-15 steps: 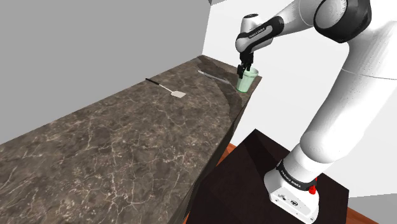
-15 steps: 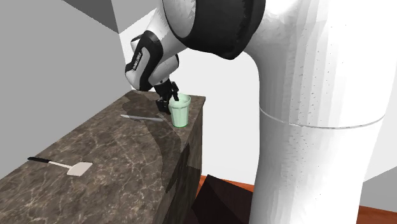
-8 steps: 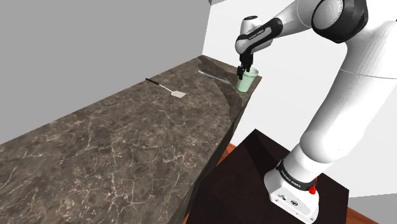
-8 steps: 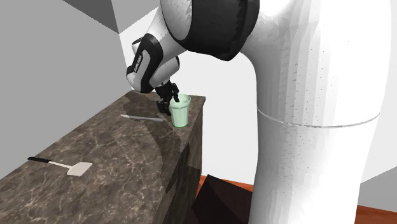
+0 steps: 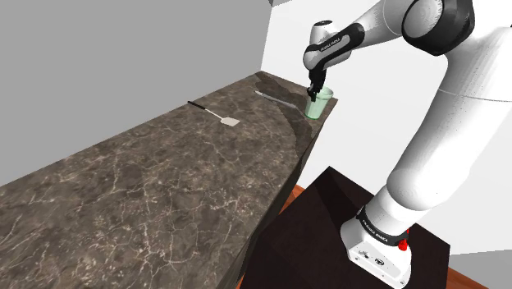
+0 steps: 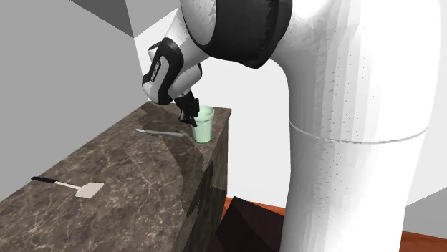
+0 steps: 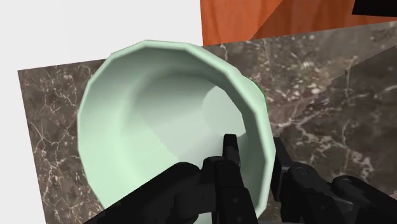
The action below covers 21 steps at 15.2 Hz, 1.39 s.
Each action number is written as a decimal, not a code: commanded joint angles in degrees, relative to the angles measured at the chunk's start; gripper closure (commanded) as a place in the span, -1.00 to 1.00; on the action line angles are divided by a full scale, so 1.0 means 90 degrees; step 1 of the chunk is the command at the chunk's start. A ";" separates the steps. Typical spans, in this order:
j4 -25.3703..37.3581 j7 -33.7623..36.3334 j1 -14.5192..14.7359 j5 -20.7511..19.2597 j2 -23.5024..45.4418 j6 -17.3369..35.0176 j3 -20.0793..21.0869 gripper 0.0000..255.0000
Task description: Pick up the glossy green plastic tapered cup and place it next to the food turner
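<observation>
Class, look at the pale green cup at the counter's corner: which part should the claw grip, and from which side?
Grip the cup by its rim wall from above, one finger inside, one outside. It stands upright, mouth open upward, and the thin wall suits the claw better than the wide body.

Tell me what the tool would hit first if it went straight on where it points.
Probably the pale green cup: the tool straddles its wall, pointing down, so the inner finger would meet the cup's floor, though depth is unclear.
</observation>
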 commanded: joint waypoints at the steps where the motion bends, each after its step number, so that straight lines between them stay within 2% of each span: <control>1: 0.0001 -0.0001 -0.0003 -0.0002 0.0002 0.0000 -0.0004 1.00; 3: -0.0001 0.0001 -0.0003 -0.0003 0.0001 0.0001 -0.0004 1.00; 21: 0.0811 -0.0368 0.0070 0.0061 -0.0601 -0.1359 0.0017 1.00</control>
